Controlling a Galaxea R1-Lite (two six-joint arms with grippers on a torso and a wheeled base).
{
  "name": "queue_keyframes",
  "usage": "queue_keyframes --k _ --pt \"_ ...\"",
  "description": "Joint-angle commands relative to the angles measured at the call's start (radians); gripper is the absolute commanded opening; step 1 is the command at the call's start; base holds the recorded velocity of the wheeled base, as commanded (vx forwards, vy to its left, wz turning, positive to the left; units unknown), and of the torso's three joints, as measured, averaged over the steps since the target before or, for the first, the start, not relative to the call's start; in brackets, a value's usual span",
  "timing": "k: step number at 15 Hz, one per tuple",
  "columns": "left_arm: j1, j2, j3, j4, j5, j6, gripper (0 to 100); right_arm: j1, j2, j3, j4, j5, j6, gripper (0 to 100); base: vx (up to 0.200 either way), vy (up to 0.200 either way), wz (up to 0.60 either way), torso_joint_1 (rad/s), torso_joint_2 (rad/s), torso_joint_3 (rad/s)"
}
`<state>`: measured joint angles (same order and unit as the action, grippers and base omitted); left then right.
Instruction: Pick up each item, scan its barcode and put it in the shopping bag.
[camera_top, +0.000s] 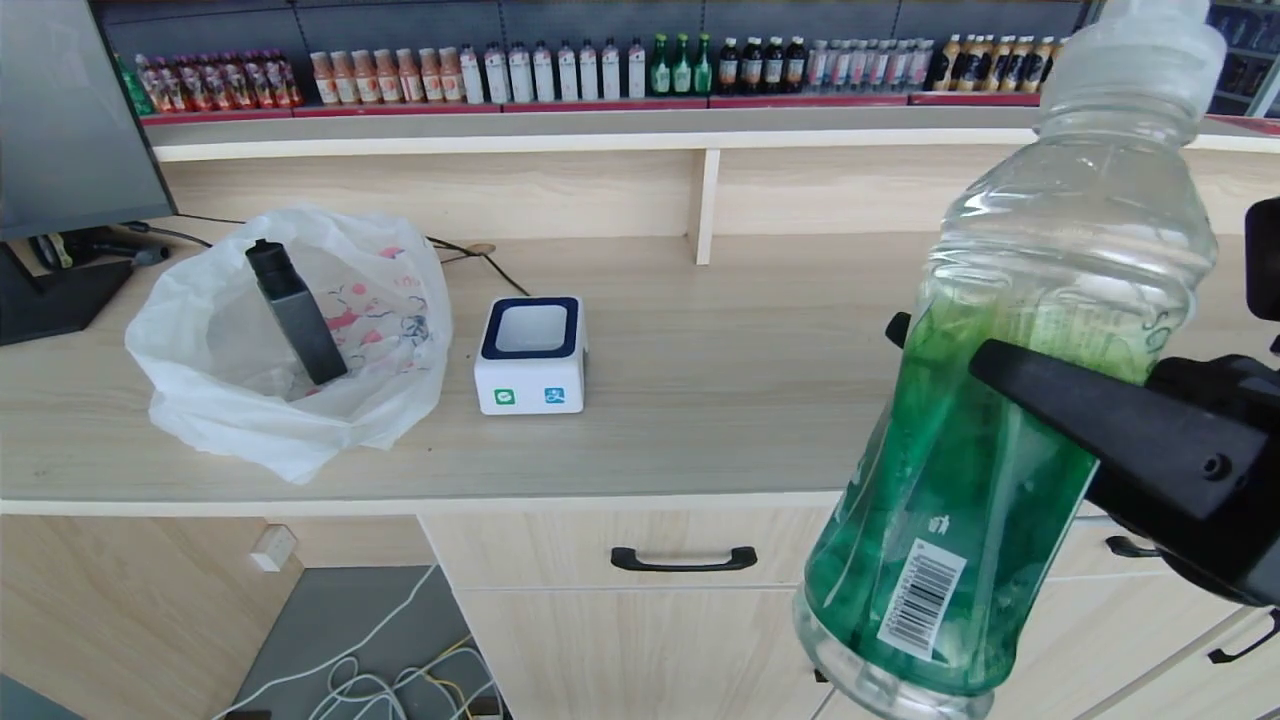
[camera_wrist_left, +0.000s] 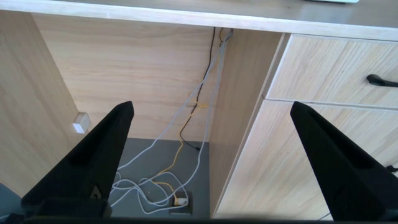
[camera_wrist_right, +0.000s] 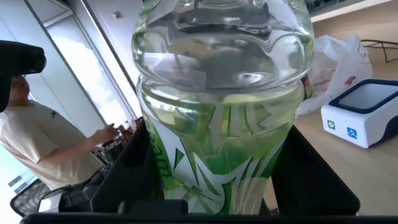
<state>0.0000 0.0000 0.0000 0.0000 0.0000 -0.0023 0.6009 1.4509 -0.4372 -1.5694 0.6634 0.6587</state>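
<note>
At 4 o'clock of the head view, off the counter's front edge: bottle (camera_top: 1010, 400), clear plastic, green label over its lower half, clear above, pale cap; held in the air and tilted, cap toward 1 o'clock, base toward 7 o'clock

Barcode (camera_top: 922, 598): white patch near the base, facing the head camera

Right gripper (camera_top: 940, 345): black, closed around the bottle's middle; one finger lies across the front of the label, the other's tip shows behind at the bottle's 9 o'clock side; arm enters from 3 o'clock

Scanner (camera_top: 530, 355): white box, dark blue frame round a pale top window, two small icons on its front; stands on the counter (camera_top: 720, 400) at 9 o'clock of the bottle, well apart from it

Bag (camera_top: 180, 400): white plastic with a printed pattern, mouth open upward; at 9 o'clock of the scanner, just beside it, contact cannot be told

Container (camera_top: 295, 315): dark grey with a black cap, inside the bag, leaning, cap toward 11 o'clock

Left gripper (camera_wrist_left: 205, 162): two black fingers spread wide, nothing between them; just above counter level, facing the open recess under the counter, where loose cables (camera_wrist_left: 168, 180) lie on the floor

Drawers (camera_top: 684, 558): pale wood with black handles, at 3 o'clock of the recess in the head view

Monitor (camera_top: 70, 110): dark screen at 10 o'clock of the bag

Shelf (camera_top: 600, 103): at 12 o'clock behind the counter, carrying a row of drinks
</note>
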Motion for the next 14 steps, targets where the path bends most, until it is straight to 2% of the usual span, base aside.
queue_keyframes --k 1,5,14 --pt "-0.002 0.000 0.000 0.000 0.000 -0.001 100 0.010 -0.007 -0.044 -0.001 0.004 0.012 0 0.000 0.000 0.00 0.000 0.00 0.000" --pt "0.000 0.000 0.000 0.000 0.000 -0.001 100 0.073 -0.001 -0.052 -0.001 0.004 0.009 0 0.000 0.000 0.00 0.000 0.00 0.000" --pt "0.000 0.000 0.000 0.000 0.000 -0.001 100 0.073 0.009 -0.060 -0.001 0.004 0.012 0 0.000 0.000 0.00 0.000 0.00 0.000"
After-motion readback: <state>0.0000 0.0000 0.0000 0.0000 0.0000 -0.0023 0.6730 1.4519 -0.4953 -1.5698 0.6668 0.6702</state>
